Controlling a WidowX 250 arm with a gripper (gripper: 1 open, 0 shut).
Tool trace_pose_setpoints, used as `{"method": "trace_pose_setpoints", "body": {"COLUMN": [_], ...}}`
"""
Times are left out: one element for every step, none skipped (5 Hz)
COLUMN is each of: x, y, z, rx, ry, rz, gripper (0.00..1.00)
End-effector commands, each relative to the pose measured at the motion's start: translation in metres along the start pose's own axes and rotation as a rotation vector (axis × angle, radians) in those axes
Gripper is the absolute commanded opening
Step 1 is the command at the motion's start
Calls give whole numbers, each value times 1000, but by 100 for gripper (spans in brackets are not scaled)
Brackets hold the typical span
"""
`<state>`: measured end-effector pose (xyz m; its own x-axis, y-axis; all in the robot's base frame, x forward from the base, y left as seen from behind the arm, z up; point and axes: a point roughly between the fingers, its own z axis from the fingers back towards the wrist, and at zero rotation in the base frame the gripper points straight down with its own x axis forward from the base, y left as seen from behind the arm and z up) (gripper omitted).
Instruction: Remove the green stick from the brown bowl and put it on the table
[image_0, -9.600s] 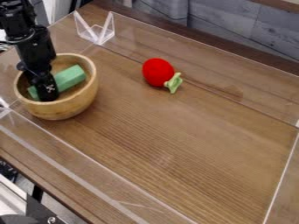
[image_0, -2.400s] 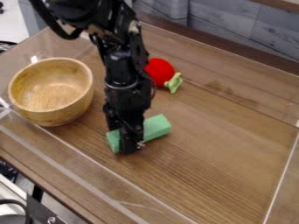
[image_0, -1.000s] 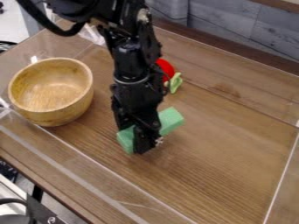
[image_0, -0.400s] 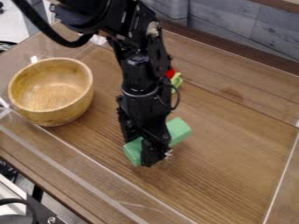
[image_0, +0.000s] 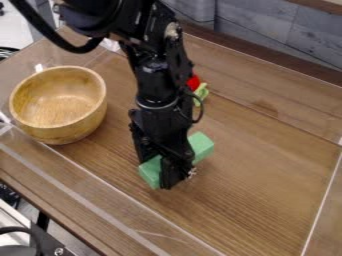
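The green stick (image_0: 198, 146) is clamped in my gripper (image_0: 166, 172) over the middle of the table (image_0: 254, 190), low above the wood or touching it; which one I cannot tell. Its ends stick out to the lower left and upper right of the black fingers. My gripper is shut on it, with the arm reaching down from the upper left. The brown bowl (image_0: 56, 103) stands at the left with nothing inside, well apart from the gripper.
A red ball-shaped fruit with a pale-green leaf (image_0: 201, 93) lies just behind the arm, mostly hidden by it. Low clear acrylic walls (image_0: 80, 195) run along the table's edges, with a clear corner piece at the back left.
My gripper carried the green stick a little further right and toward the front, and lower, then nearly stopped. The bowl has stayed put and holds nothing.
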<state>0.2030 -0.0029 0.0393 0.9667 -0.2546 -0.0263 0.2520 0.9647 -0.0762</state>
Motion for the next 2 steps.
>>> {"method": "trace_pose_setpoints", "body": {"x": [5,10], "y": [5,5], "z": [13,18], "rx": [9,4], "ry": [-55,-54], "rz": [56,37], "gripper": [0,0]}}
